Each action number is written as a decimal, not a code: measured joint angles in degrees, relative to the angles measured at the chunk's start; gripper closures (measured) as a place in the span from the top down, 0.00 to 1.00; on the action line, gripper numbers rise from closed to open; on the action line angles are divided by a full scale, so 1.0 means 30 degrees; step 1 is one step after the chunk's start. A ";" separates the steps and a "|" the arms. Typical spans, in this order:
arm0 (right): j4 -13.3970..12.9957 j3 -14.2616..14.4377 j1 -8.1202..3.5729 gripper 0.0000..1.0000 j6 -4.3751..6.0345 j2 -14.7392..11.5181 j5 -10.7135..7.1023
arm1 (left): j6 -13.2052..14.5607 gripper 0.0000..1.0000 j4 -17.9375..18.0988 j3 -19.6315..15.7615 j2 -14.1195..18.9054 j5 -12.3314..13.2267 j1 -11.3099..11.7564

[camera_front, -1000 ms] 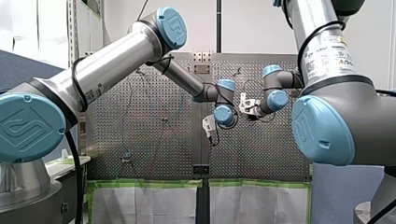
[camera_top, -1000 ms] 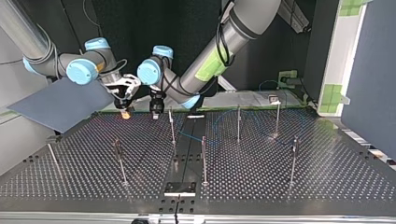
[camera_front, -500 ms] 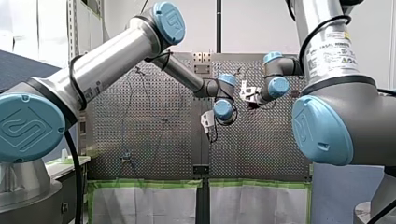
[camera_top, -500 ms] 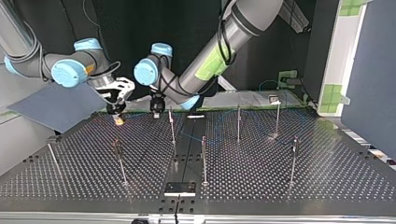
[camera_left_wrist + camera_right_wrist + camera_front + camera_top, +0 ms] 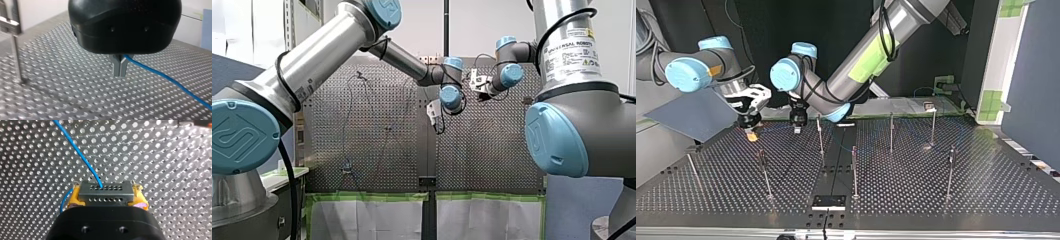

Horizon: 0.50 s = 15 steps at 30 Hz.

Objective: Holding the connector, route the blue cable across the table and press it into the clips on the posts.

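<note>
1 blue cable (image 5: 75, 147). One end enters 1 connector (image 5: 105, 192), a grey block with two rows of holes. The connector is clamped between the yellow pads (image 5: 72, 198) of my right gripper (image 5: 105, 197), whose jaws are closed on its sides. From there the cable runs ahead of the gripper over the perforated table (image 5: 175, 157).

My left gripper (image 5: 120, 71) has its metal fingers pinched together on the cable further along. The tips are clear of the table.

Top view, dial centred on the table, 12 toward the arms:
- Right gripper at about 10 o'clock, left gripper at about 11, near each other but apart.
- posts (image 5: 854, 170): 7 counted, all upright.
- One post stands just at 3 o'clock of the left gripper. Another stands at 5 o'clock of the right gripper, nearer the camera.
- The cable is too thin here to trace onto any clip.
- 1 black plate (image 5: 828, 201) lies at the 6 o'clock edge.
- 1 grey board (image 5: 691, 112) sits beyond the table at about 10 o'clock.
</note>
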 joint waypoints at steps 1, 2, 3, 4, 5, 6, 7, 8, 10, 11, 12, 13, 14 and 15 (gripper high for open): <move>0.0045 -0.0004 -0.0010 0.00 0.0009 -0.0075 -0.0001 | 0.0050 0.01 -0.0062 0.0004 0.0200 -0.0099 -0.0007; 0.0082 -0.0010 -0.0018 0.00 0.0022 -0.0137 0.0000 | 0.0097 0.01 -0.0100 0.0001 0.0352 -0.0196 -0.0013; 0.0121 -0.0018 -0.0023 0.00 0.0040 -0.0204 0.0000 | 0.0150 0.01 -0.0132 0.0000 0.0511 -0.0298 -0.0022; 0.0174 -0.0027 -0.0030 0.00 0.0065 -0.0300 -0.0001 | 0.0213 0.01 -0.0173 0.0001 0.0722 -0.0410 -0.0039; 0.0209 -0.0036 -0.0032 0.00 0.0081 -0.0376 0.0000 | 0.0250 0.01 -0.0204 0.0002 0.0848 -0.0471 -0.0049; 0.0246 -0.0055 -0.0030 0.00 0.0095 -0.0461 -0.0002 | 0.0277 0.01 -0.0241 0.0002 0.0943 -0.0513 -0.0059; 0.0298 -0.0090 -0.0033 0.00 0.0113 -0.0576 -0.0003 | 0.0301 0.01 -0.0290 0.0002 0.1036 -0.0551 -0.0082; 0.0341 -0.0128 -0.0034 0.00 0.0129 -0.0663 -0.0001 | 0.0314 0.01 -0.0322 0.0003 0.1082 -0.0571 -0.0104; 0.0444 -0.0238 -0.0048 0.00 0.0157 -0.0846 0.0000 | 0.0340 0.01 -0.0380 0.0003 0.1147 -0.0595 -0.0158; 0.0503 -0.0299 -0.0053 0.00 0.0165 -0.0908 -0.0002 | 0.0353 0.01 -0.0395 0.0007 0.1167 -0.0600 -0.0185; 0.0572 -0.0366 -0.0057 0.00 0.0169 -0.0956 -0.0008 | 0.0368 0.01 -0.0406 0.0006 0.1192 -0.0605 -0.0214; 0.0669 -0.0450 -0.0065 0.00 0.0173 -0.1002 -0.0008 | 0.0387 0.01 -0.0416 0.0005 0.1241 -0.0616 -0.0257; 0.0730 -0.0501 -0.0075 0.00 0.0176 -0.1028 -0.0008 | 0.0399 0.01 -0.0422 0.0003 0.1281 -0.0618 -0.0291; 0.0775 -0.0540 -0.0081 0.00 0.0178 -0.1049 -0.0013 | 0.0406 0.01 -0.0423 0.0003 0.1327 -0.0617 -0.0321</move>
